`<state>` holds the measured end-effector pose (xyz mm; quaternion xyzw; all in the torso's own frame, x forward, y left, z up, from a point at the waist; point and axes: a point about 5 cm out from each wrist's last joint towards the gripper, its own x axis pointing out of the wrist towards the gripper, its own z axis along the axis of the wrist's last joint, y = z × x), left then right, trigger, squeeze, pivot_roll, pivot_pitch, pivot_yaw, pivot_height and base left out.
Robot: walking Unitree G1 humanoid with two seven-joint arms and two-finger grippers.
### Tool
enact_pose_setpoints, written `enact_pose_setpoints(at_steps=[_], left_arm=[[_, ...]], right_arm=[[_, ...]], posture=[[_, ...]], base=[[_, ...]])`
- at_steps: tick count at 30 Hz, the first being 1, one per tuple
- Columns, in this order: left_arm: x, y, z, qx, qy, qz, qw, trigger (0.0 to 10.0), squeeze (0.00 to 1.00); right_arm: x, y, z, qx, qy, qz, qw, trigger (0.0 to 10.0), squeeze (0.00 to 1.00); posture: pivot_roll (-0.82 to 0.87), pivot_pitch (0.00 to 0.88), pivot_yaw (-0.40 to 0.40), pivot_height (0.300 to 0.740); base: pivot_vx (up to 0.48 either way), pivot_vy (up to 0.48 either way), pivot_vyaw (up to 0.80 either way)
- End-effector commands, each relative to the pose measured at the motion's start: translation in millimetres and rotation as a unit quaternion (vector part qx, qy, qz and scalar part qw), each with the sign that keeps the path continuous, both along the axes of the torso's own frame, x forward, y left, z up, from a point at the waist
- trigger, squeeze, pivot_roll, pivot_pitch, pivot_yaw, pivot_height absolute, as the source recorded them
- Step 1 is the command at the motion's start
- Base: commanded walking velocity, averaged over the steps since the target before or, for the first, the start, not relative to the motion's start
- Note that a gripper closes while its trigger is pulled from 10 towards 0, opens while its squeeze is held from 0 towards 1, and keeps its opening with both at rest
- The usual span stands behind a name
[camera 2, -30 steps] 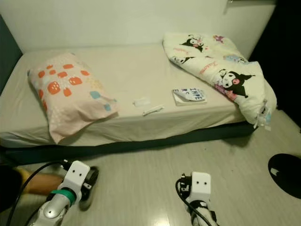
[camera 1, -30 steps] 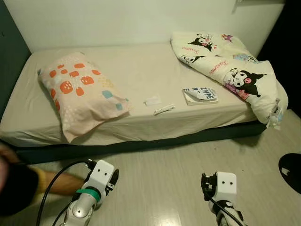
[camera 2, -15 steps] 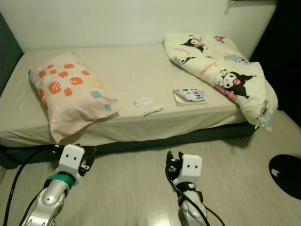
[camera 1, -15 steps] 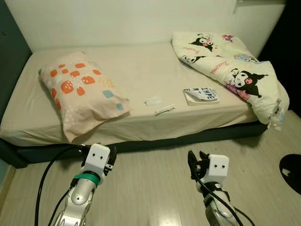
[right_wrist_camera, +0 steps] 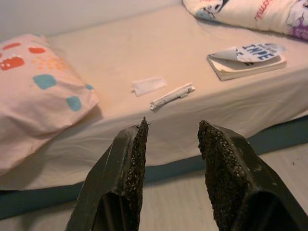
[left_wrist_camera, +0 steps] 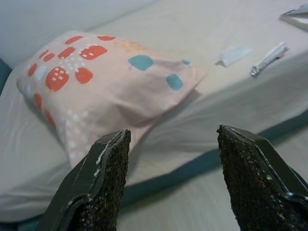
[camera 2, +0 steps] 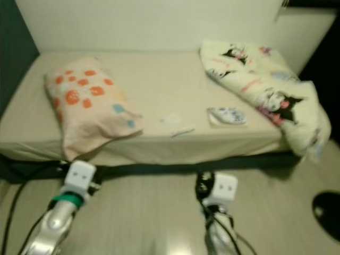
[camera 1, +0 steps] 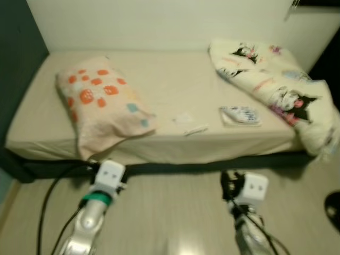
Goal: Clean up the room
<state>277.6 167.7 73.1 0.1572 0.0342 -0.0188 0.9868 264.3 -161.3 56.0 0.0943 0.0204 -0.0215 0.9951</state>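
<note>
A low bed (camera 1: 159,143) in a beige fitted sheet spans the room against the far wall, with the robot standing on the pale floor (camera 1: 175,212) at its near side, both arms raised toward the mattress edge. At the right end lies a bunched cream duvet (camera 1: 276,90) printed with dark cartoon characters; toward the left rests a pillow (camera 1: 101,109) patterned in orange and teal blocks, one corner overhanging the near edge. Between them, near the front edge, sit the small things to be tidied: a paperback book (right_wrist_camera: 248,60) with its cover curled up, a slim white wrapper-like stick (right_wrist_camera: 172,96), and just beyond it a small white paper slip (right_wrist_camera: 149,85).

The left gripper (left_wrist_camera: 171,178) hangs before the pillow, fingers spread wide and holding nothing. The right gripper (right_wrist_camera: 171,168) points at the stick and slip, fingers parted and empty.

The step appears to be the approach, with nothing yet collected. To do it well, the robot should close on the bed until the stick lies within reach, come down over it with the fingers straddling its narrow width, and pinch without dragging the loose sheet. The flat slip will likely need an edge-on pinch.

The book's curled cover carries bold dark capitals, apparently "INPE" with a further line beneath, too small to read. Pinkish script on the duvet is illegible.
</note>
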Motion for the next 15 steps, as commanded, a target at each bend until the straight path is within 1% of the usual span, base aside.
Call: enact_pose_setpoints(at_steps=[1, 15], left_arm=[[-1.3, -8.7, -3.9, -0.003, 0.006, -0.014, 1.000, 10.0, 0.00], [-2.6, -8.8, -4.4, 0.002, 0.007, -0.016, 1.000, 10.0, 0.00]], right_arm=[[-3.3, -7.8, -4.4, 0.001, 0.010, -0.014, 1.000, 10.0, 0.00], [-4.1, -8.0, -5.5, -0.002, 0.012, -0.014, 1.000, 10.0, 0.00]], posture=[[-0.02, 0.022, 0.059, 0.740], [-0.02, 0.031, 0.059, 0.740]], base=[[0.469, 0.000, 0.00], [0.469, 0.000, 0.00]])
